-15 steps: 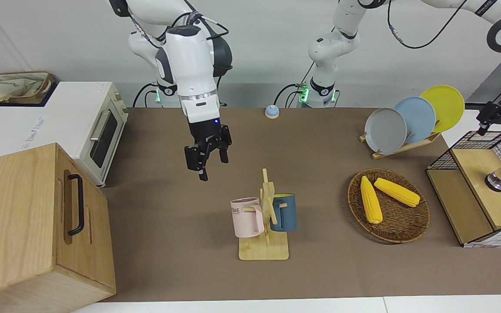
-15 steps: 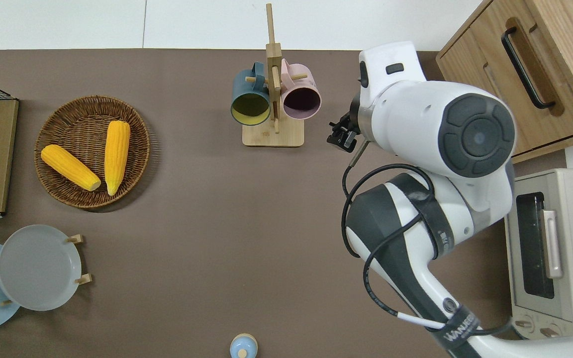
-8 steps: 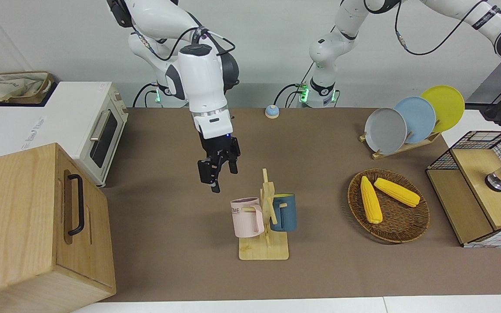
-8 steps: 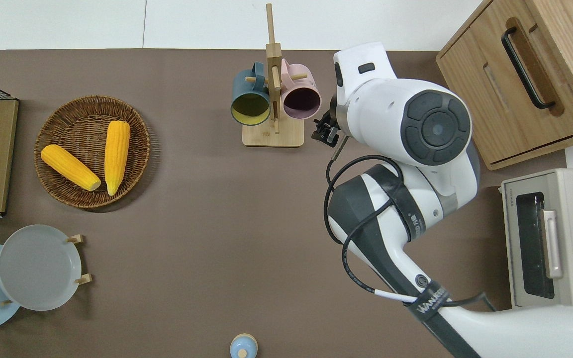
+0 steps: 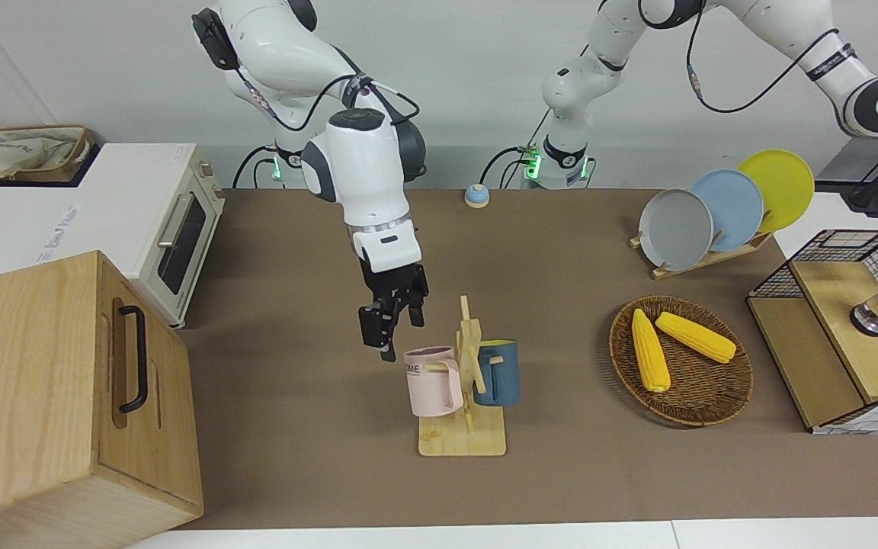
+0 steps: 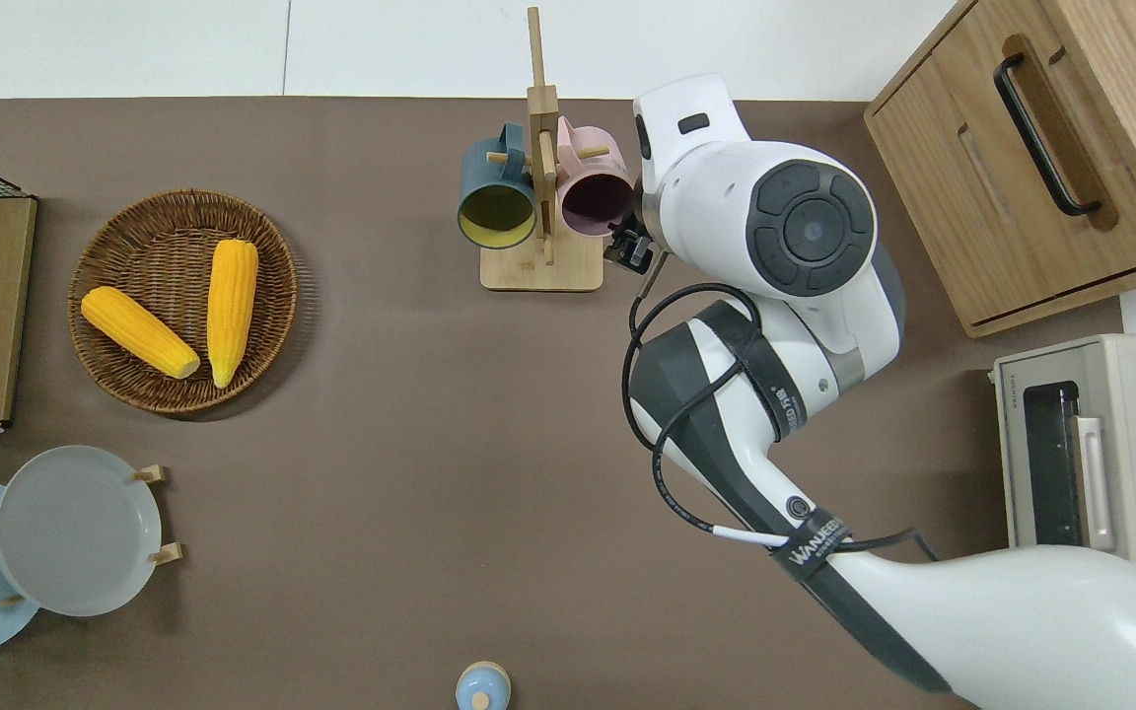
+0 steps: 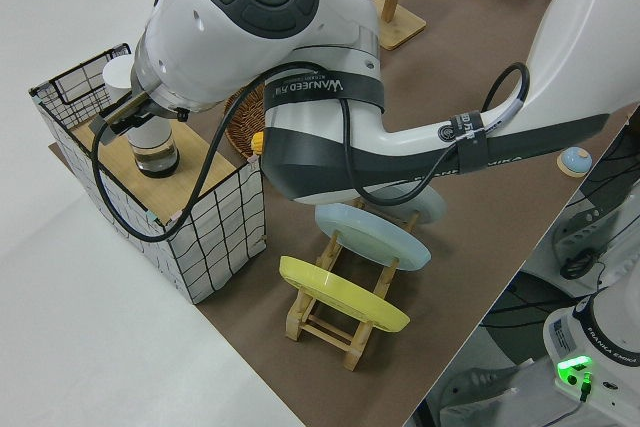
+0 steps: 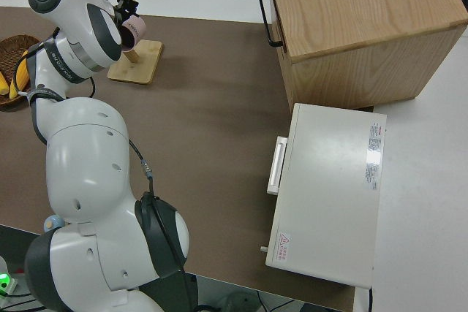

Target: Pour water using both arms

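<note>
**Right arm closing on the pink mug, left arm at the basket**

While the pink mug (image 5: pixel 433 381) is hanging on the wooden rack (image 5: pixel 468 396) beside the blue mug (image 5: pixel 498 372), the right end effector (image 5: pixel 392 319) is hovering just beside it, toward the right arm's end of the table (image 5: pixel 294 427), with its fingers apart and nothing between them. In the overhead view it is sitting at the edge of the pink mug's rim, apparently not touching it.

The left end effector (image 7: pixel 125 114) is working at the wire basket (image 7: pixel 215 242) at the left arm's end of the table, right over a glass vessel (image 7: pixel 153 152) standing on the wooden shelf inside. Its fingers are apart, but I cannot tell whether they are touching the vessel.

The step in hand, as I am judging it, is taking 1 mug off the rack so the other arm can pour into it. Doing it well is likely calling for these points:

- Bringing the 2 fingers astride the mug wall or handle before closing.
- Lifting the mug along its peg, so the handle is sliding free rather than dragging the rack.
- Keeping clear of the rack's upright post and the blue mug.
- Setting the mug upright on open table, within the left arm's reach.

The risk is tipping the light rack.
</note>
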You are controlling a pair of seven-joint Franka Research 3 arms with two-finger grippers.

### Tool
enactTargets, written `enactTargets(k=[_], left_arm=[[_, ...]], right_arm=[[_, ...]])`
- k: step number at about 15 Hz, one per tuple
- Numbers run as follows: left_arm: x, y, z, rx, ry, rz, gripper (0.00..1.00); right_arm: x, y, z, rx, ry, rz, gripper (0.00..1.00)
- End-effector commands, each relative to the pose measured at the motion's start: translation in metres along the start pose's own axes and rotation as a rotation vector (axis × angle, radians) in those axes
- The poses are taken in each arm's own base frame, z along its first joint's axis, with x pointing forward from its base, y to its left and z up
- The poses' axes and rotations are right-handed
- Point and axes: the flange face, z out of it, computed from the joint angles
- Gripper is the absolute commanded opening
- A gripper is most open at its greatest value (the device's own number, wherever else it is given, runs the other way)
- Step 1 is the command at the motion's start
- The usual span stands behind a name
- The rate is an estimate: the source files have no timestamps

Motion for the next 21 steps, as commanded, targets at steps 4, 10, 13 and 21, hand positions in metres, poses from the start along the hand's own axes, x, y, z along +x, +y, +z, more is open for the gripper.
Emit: enactTargets(k=[4,10,13,21], left_arm=[[-0.021,0.0,0.032,-0.006,0.093,0.036,1.0],[-0.025,-0.004,0.039,-0.023,0.136,0.03,0.99],[-0.025,-0.005,0.039,-0.024,0.14,0.026,0.99],[-0.028,-0.003,0.05,-0.025,0.13,0.031,0.99]], right_arm=[[0.01,0.001,0.023,-0.04,0.022,0.005,0.791],[0.013,0.0,0.03,-0.054,0.015,-0.014,0.592],[0.014,-0.001,0.032,-0.053,0.013,-0.013,0.498],[0.013,0.0,0.033,-0.053,0.014,0.103,0.343]])
